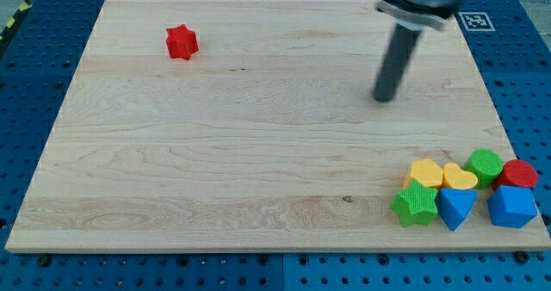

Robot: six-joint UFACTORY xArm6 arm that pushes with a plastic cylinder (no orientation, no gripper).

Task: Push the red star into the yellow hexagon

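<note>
The red star [182, 42] sits alone near the desk's [258, 153] top left. My tip [384, 98] stands well to its right, touching no block; there is no hand. At bottom right cluster a green star [416, 203], yellow hexagon [426, 172], yellow heart [460, 179], blue triangle [455, 207], green cylinder [485, 164], red cylinder [519, 173] and blue block [512, 207].

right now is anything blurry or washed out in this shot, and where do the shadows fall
In the camera view the light is even and soft, with no glare on the wooden board. My tip casts only a faint shadow at its base. The red star is sharp. The cluster with the yellow hexagon is crisp too. The rod's upper collar is cut off at the view's top.
</note>
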